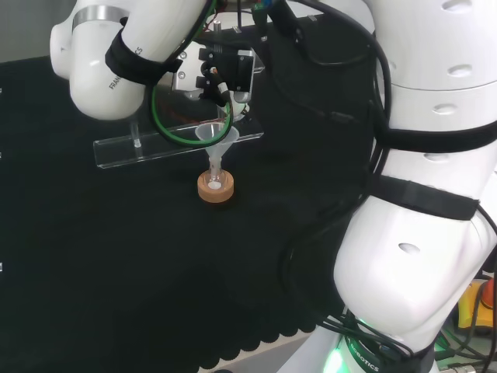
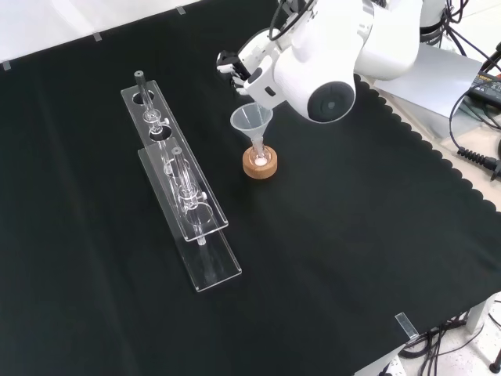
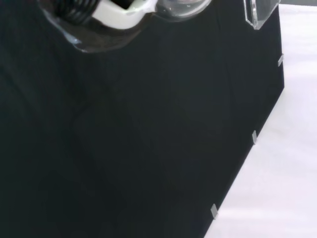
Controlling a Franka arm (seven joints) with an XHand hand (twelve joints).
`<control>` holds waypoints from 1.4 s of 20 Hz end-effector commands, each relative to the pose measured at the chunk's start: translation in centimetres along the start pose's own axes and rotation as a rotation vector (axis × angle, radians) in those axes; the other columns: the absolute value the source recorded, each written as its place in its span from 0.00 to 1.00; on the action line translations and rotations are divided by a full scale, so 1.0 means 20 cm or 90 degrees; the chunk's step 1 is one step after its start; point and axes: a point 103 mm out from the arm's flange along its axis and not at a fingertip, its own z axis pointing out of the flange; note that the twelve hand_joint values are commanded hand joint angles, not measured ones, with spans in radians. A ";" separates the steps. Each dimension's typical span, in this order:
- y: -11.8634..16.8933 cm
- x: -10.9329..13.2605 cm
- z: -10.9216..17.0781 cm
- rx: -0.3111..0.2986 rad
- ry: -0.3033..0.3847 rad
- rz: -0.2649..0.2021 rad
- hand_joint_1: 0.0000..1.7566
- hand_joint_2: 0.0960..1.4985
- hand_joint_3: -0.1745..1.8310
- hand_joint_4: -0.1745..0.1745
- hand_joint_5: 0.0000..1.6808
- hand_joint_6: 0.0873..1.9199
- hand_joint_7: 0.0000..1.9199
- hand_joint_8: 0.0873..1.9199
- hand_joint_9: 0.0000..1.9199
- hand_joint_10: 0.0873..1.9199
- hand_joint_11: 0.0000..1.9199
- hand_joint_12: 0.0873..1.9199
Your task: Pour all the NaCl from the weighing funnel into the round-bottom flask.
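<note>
A: What lies past the palm?

B: Mostly black cloth (image 3: 138,148), running out to a straight edge with pale floor (image 3: 292,148) beyond it.

A: Any of the hand itself?

B: A blurred white and black part of the hand (image 3: 116,15), very close to the camera, with a clear rounded glass piece (image 3: 181,7) just beside it.

A: Anything else?

B: A clear plastic corner (image 3: 260,12) farther out, and small clear clips (image 3: 214,211) along the cloth's edge.
</note>
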 end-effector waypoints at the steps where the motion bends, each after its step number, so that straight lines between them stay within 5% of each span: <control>1: -0.01 0.00 -0.03 -0.003 -0.022 0.001 0.71 0.64 0.10 0.70 0.71 0.33 0.67 0.23 0.73 0.01 0.51 0.46; 28: -0.03 0.00 -0.06 -0.002 -0.079 0.021 0.71 0.64 0.10 0.71 0.71 0.33 0.67 0.23 0.73 0.01 0.51 0.46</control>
